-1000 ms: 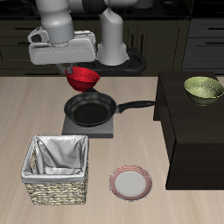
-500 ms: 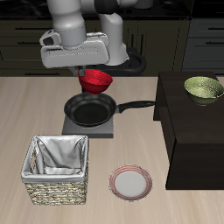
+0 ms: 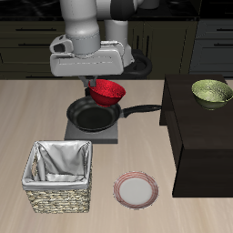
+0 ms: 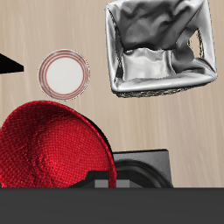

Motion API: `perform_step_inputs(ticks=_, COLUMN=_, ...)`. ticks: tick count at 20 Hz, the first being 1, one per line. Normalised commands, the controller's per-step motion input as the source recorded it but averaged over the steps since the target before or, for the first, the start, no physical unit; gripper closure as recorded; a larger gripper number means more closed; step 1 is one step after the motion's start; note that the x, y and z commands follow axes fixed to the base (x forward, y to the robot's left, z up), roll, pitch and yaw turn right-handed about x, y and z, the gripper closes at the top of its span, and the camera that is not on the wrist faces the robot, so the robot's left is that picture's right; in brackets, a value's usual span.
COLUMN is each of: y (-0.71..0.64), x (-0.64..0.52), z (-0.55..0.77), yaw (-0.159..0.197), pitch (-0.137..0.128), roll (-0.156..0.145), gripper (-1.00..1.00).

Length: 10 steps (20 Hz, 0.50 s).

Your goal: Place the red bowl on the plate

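Tool [image 3: 98, 84] pinches the red bowl [image 3: 107, 92] above the frying pan [image 3: 94, 114]; no writing is legible.

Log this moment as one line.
end effector: shut on red bowl | bowl: airborne above frying pan | plate: bare, near front edge

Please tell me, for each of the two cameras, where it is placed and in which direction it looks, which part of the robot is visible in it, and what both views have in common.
Exterior view: it sits in front of the table and above it, facing the robot at the back; it shows the arm and the gripper holding the red bowl above the frying pan.
Wrist view: it sits on the gripper and looks down at the table; a dark grey part of the gripper shows, at the picture's edge, and its fingertips on the bowl's rim.
Shared: the red bowl, the plate, the basket.
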Motion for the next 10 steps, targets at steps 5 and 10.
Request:
perform_step_inputs(ticks=5, y=0.21, x=0.27, z=-0.02, yaw=0.031, pitch=0.013, roll=-0.059, gripper=1.0)
perform_step_inputs(ticks=10, y=0.26, x=0.22, z=0.05, yaw=0.037, pitch=-0.031, roll=-0.047, gripper=1.0)
